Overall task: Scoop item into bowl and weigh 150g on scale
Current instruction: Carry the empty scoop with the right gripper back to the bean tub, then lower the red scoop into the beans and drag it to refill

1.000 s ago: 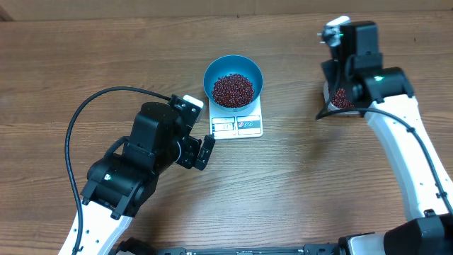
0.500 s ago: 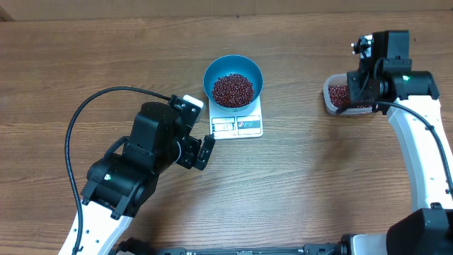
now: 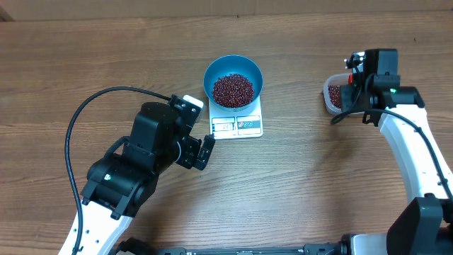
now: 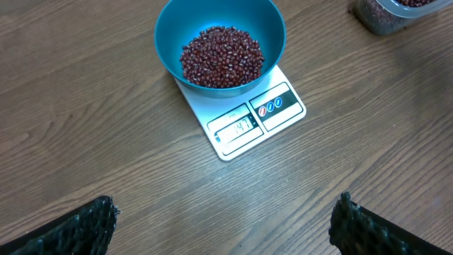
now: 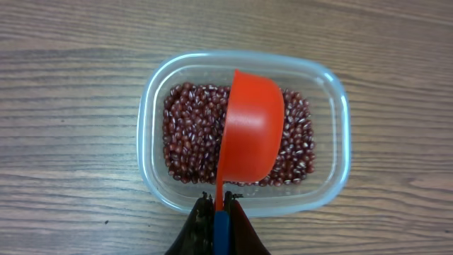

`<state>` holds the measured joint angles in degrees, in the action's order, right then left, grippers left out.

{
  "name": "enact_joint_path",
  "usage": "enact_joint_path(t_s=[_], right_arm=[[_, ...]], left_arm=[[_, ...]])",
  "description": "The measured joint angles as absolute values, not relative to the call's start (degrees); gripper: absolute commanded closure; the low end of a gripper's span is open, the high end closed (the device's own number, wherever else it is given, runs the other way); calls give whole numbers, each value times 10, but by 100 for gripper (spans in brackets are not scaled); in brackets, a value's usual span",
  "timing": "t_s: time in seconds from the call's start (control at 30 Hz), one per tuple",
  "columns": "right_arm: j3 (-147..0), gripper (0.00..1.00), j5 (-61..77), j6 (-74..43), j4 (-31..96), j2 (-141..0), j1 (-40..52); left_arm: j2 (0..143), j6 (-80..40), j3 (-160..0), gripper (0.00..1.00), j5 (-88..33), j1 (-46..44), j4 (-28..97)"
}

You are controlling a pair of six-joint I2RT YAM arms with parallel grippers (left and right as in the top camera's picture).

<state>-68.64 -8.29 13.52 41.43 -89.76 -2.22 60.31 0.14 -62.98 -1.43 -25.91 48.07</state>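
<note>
Overhead view of a wooden desk (image 3: 106,42): toward 12 o'clock, small dark red beans (image 3: 233,89) are heaped in a round bright blue bowl (image 3: 210,76), which stands on a flat white kitchen scale (image 3: 238,127). At 2 o'clock, more beans lie in a clear rectangular plastic container (image 5: 150,142). The right end effector (image 5: 218,211) is clamped tight on the thin handle of a red plastic scoop (image 5: 249,127), held over that container. The beans look light, hard and loose, likely to roll and scatter, so only the rigid scoop, kept level, can carry them. The left end effector (image 4: 223,227) hangs spread wide and empty at the scale's 8 o'clock, trailing a black cable (image 3: 113,89). Bare wood separates container from bowl, so little seems to block the way.
</note>
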Motion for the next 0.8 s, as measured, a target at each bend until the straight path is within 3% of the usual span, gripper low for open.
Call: enact_joint_path(t_s=[0.8], right_arm=[[-602,96,-42,135,339,-899,-22]], left_arm=[[603,1,-630,1,-14,-259,481]])
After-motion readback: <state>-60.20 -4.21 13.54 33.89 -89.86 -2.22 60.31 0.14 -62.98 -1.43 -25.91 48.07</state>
